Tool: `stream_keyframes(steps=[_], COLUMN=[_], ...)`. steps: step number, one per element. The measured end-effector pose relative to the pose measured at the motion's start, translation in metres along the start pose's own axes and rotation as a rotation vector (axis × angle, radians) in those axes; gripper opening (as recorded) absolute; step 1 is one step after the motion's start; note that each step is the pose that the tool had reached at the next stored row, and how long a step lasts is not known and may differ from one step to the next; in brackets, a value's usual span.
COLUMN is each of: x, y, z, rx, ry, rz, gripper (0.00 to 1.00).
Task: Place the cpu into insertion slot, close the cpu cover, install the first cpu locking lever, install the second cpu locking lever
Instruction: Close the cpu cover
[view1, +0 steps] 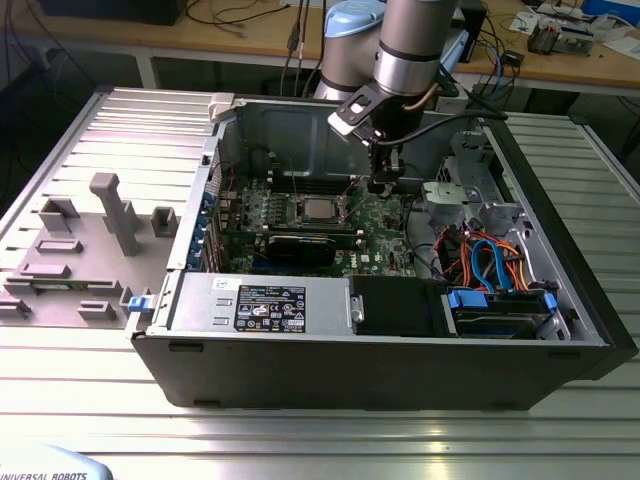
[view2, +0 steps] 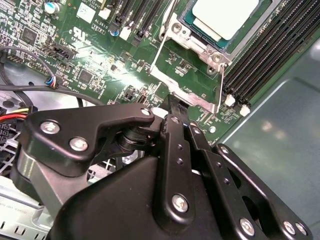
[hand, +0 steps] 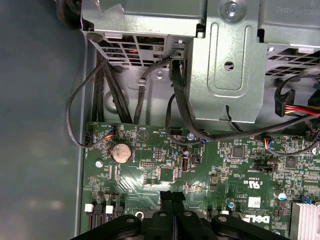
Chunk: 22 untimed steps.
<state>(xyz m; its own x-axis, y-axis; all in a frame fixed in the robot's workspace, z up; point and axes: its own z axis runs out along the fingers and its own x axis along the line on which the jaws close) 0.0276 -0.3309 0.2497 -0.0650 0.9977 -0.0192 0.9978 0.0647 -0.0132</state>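
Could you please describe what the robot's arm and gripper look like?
The arm is a silver-grey cylinder with a pale blue joint cap. The gripper is matte black, with flat linkage bars fastened by silver screws.

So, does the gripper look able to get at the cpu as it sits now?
Probably yes. The gripper hangs low inside the open case, just to the exterior view's right of the cpu. Its silver top faces up, but a metal locking lever stands in the gap between them.

Gripper (view1: 386, 187): open air overhead, motherboard (hand: 165, 172) close below. Obstacles: locking lever (view2: 160, 44) just beside the tip; drive cage (hand: 225, 75) and black cables (hand: 102, 95) near the other side.
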Motion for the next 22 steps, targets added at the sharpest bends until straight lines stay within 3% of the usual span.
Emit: stream_keyframes(steps=[22], x=[0.0004], y=[-0.0061], z=[0.0001], rx=[0.0000], ry=[0.0000], rz=[0.000], gripper=[0.11])
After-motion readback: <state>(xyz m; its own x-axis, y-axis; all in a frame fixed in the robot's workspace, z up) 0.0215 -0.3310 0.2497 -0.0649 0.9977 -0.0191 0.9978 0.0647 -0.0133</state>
